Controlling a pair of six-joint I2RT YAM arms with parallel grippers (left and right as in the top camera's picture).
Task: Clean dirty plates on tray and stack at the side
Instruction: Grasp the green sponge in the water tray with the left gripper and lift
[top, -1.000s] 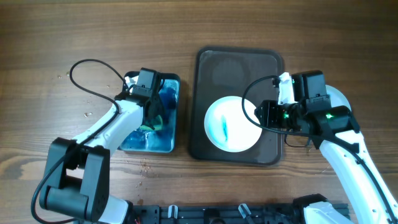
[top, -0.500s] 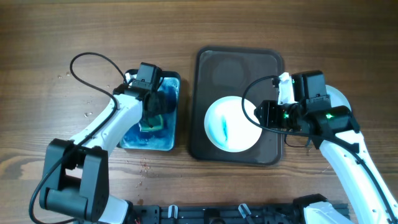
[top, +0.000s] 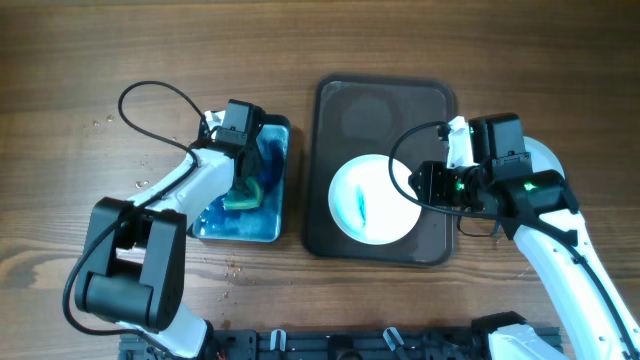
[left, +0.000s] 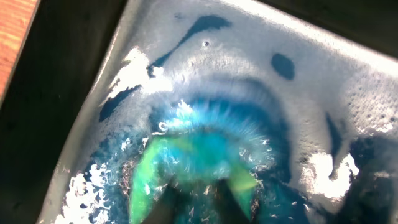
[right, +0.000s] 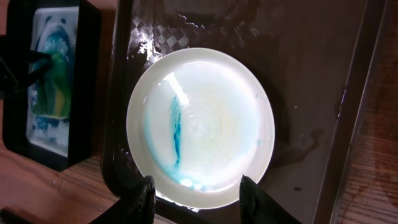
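While half the tray (top: 385, 110) lies bare, left claw (left: 193, 199) pinches sponge (left: 186, 155); right claw (right: 196, 199) gapes half-wide at the rim of the plate (right: 205, 124).

A brown wood-grain table (top: 100, 60) filled the overhead frame. Left of centre on it sat a blue rectangular plastic basin (top: 225, 228), holding cloudy blue water with white foam. In that water lay a crumpled green sponge (top: 245, 193). From close above, I saw its folded green body (left: 186, 165) low in the frame, with dark blue blotches on the basin's pale wall (left: 249, 56). Small water droplets (top: 140, 185) dotted the wood left of the basin.
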